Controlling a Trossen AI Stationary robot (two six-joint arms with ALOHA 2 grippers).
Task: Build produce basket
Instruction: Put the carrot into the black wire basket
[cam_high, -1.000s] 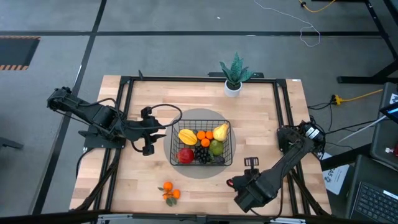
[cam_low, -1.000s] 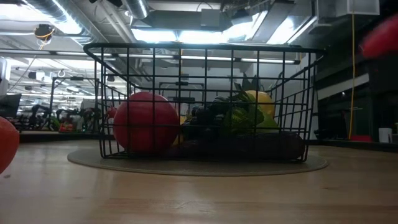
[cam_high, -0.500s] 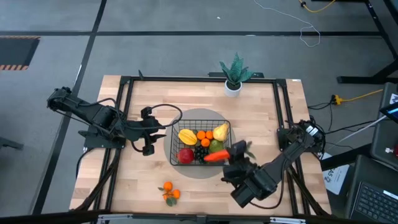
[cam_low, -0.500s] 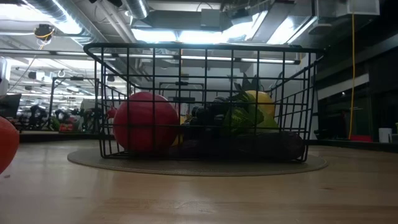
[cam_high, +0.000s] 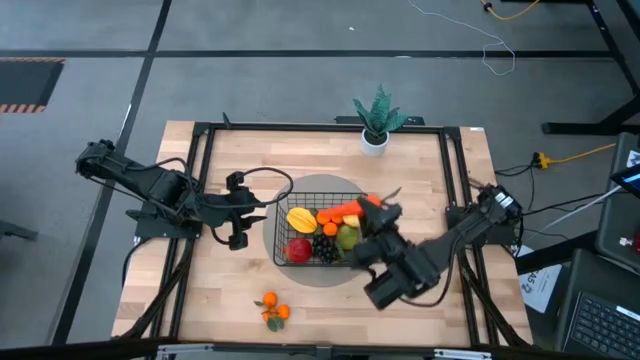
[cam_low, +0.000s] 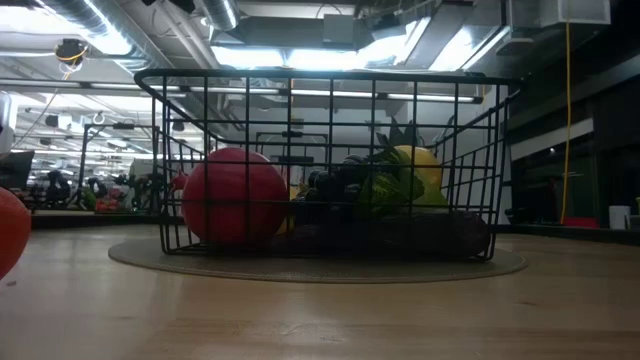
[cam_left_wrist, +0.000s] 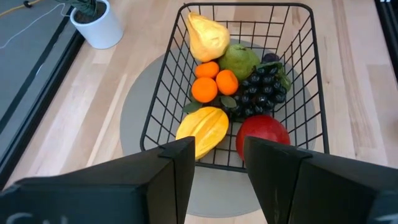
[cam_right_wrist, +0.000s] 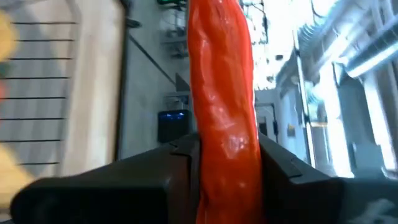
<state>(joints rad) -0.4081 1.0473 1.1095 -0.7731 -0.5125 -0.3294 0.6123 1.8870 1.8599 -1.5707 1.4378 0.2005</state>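
Basket (cam_low: 330, 165) sits mid-desk (cam_low: 320, 320) on a flat round mat (cam_low: 150, 258), seen level through its open wire grid. Inside: red apple (cam_low: 233, 197) at the left, dark grapes (cam_low: 335, 190) in the middle, green pear (cam_low: 395, 190) right of them, yellow pear (cam_low: 418, 160) rising behind it. A red-orange fruit (cam_low: 10, 232) shows only partly at the left edge, out on the desk and well apart from the basket. Beyond: room with bright ceiling lights.

Wood table (cam_high: 420, 160): round grey mat (cam_high: 300, 184) mid-table carrying basket (cam_high: 283, 240); plant pot (cam_high: 375, 141) behind mat, oranges (cam_high: 270, 307) in front.
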